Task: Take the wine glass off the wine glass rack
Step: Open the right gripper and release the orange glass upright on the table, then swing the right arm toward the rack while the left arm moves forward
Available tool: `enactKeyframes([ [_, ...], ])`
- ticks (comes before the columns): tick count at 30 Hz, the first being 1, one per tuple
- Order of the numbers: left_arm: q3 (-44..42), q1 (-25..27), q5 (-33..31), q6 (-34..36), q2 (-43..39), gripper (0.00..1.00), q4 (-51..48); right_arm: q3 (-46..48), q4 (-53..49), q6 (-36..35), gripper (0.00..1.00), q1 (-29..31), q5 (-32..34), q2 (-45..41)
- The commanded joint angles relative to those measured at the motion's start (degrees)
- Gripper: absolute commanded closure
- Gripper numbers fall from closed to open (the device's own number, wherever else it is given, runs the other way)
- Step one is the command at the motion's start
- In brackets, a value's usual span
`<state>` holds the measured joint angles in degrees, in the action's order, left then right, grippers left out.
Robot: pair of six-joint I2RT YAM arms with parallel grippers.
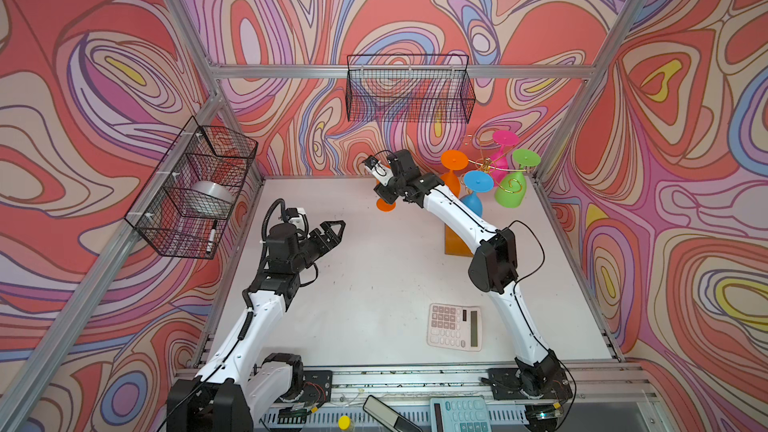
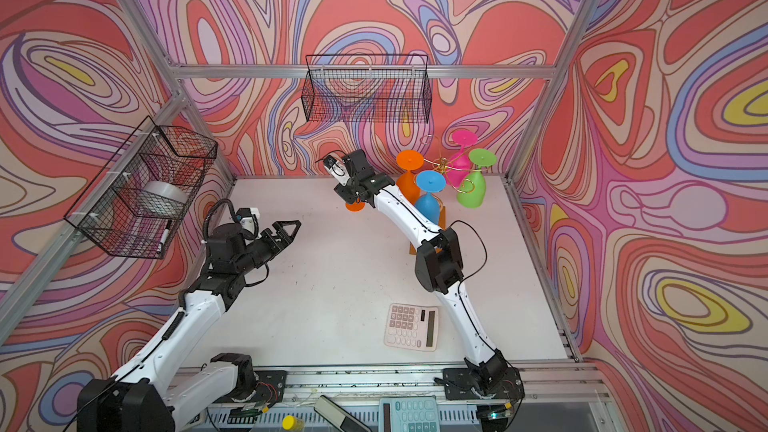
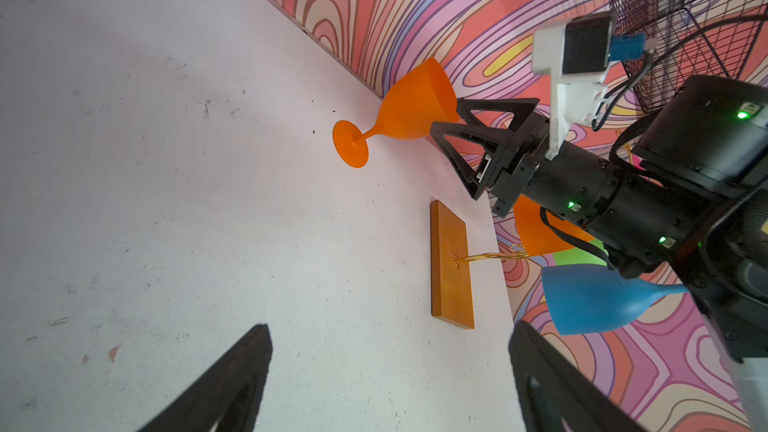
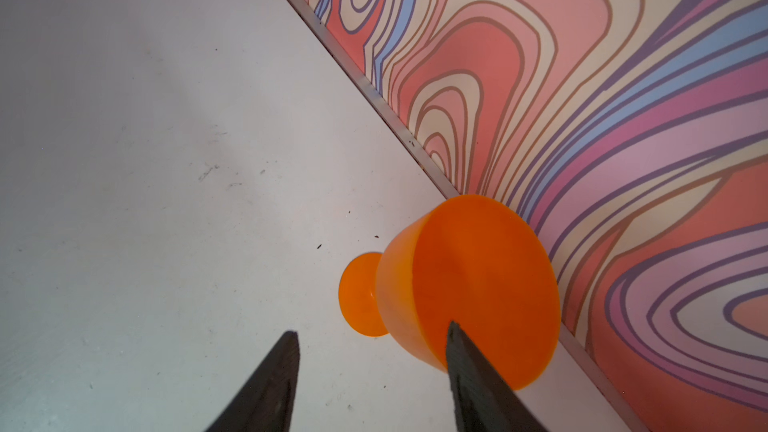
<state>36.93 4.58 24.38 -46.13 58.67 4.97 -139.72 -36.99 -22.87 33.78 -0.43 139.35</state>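
The wine glass (image 3: pixel 399 114), orange, stands upright on the table (image 1: pixel 353 284), foot down and bowl opening up. It is close to the back wall and clear of the wine glass rack (image 1: pixel 484 166). In both top views only its foot shows, left of the rack, below the right gripper.

The right gripper (image 4: pixel 372 329) sits at the bowl rim with its fingers apart. One finger (image 4: pixel 478 376) lies over the bowl opening and the other is outside the bowl, so they straddle the wall without clamping it. Contact with the rim cannot be confirmed.

The left gripper (image 1: pixel 337 229) hovers over the left half of the table. Its fingers are spread wide with nothing between them.

The rack rests on its amber base (image 3: pixel 451 263) at the back right. Four glasses hang on it with feet up:
- the hanging orange glass (image 1: pixel 453 170)
- the blue glass (image 1: pixel 476 191)
- the green glass (image 1: pixel 513 189)
- the pink glass (image 1: pixel 503 153)

A pale calculator (image 1: pixel 455 326) lies on the table near the front. A teal calculator (image 1: pixel 459 413) lies beyond the front edge. The key legends on both are too small to read.
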Motion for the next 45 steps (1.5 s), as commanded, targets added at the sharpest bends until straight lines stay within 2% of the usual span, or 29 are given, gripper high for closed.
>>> enactKeyframes([
  [1,0.53,0.32,-0.28,0.2,-1.43,0.1,0.3,0.35,3.59,0.92,0.28,-0.29,-1.59,-1.59],
  [4,0.73,0.34,-0.49,0.6,-2.1,0.09,-0.43,3.49,7.03,1.99,0.21,-0.19,-2.11,-4.25],
  [10,1.78,0.61,-1.65,2.45,-3.63,0.06,-2.37,13.35,14.8,2.86,0.14,0.82,-1.71,-11.71],
  [12,2.33,0.83,-2.05,3.22,-3.83,0.0,-3.03,17.56,17.9,3.26,0.1,1.67,-1.69,-14.86],
  [22,7.66,1.31,-3.78,7.64,-4.76,0.0,-5.55,33.09,27.37,4.31,0.06,8.21,1.3,-27.79],
  [28,11.33,1.31,-6.44,10.73,-7.05,0.0,-7.49,40.3,31.82,7.3,0.06,8.76,2.92,-36.74],
  [34,14.13,1.31,-5.7,14.33,-8.66,0.0,-7.26,45.83,35.12,9.53,0.06,8.76,5.2,-46.42],
  [39,17.65,1.81,-4.88,17.48,-7.97,0.0,-7.43,48.72,35.26,11.7,0.06,7.53,9.58,-52.75],
  [45,22.11,6.87,-5.54,23.44,-4.78,0.01,-7.61,50.79,31.11,23.92,0.11,-1.04,11.4,-58.15],
])
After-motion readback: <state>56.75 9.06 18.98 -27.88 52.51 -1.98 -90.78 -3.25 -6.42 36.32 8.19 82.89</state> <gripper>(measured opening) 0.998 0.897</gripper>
